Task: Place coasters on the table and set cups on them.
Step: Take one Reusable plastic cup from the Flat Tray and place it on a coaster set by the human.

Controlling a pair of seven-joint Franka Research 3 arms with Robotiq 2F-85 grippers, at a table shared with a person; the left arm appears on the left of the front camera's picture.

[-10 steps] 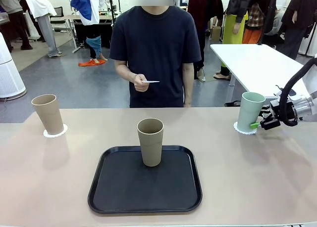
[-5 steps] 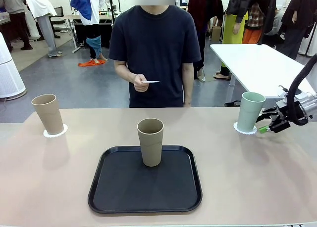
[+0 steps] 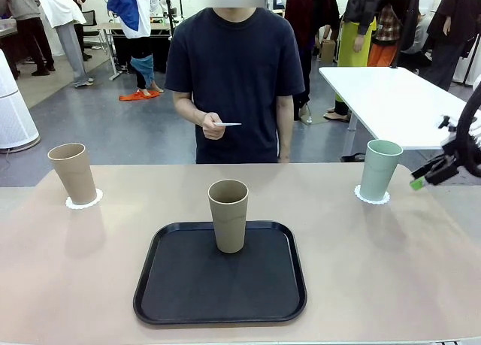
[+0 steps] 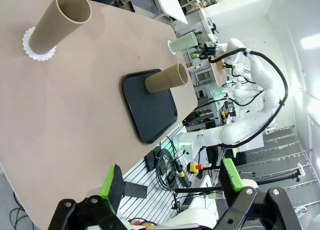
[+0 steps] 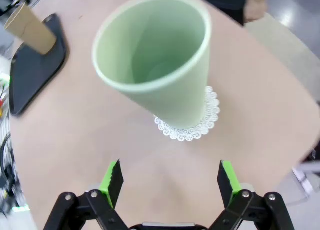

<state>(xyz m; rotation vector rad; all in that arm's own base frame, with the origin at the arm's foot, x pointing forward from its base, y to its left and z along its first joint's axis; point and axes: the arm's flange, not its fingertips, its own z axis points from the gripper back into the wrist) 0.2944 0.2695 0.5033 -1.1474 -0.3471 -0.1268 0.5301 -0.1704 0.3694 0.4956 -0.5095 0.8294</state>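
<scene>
A tan cup (image 3: 73, 172) stands on a white coaster (image 3: 83, 202) at the far left of the table (image 3: 376, 270). A second tan cup (image 3: 228, 215) stands in the black tray (image 3: 220, 285). At the far right, the mint green cup (image 3: 380, 170) stands on its coaster (image 3: 372, 197). My right gripper (image 3: 421, 178) is open, a little to the right of it and clear of it. In the right wrist view the mint cup (image 5: 155, 64) and coaster (image 5: 192, 125) lie ahead of the open right gripper (image 5: 170, 182). The left gripper (image 4: 172, 182) is open and holds nothing. The person holds a coaster (image 3: 228, 124).
The person (image 3: 237, 74) stands at the table's far edge, behind the tray. A white table (image 3: 391, 97) stands beyond the right corner. In the left wrist view the tan cup (image 4: 60, 19), the tray (image 4: 150, 107) and the right arm (image 4: 250, 74) lie far off.
My right gripper has drawn back to the right and slightly up, away from the mint cup, which stays on its coaster. The person and the other cups have not moved.
</scene>
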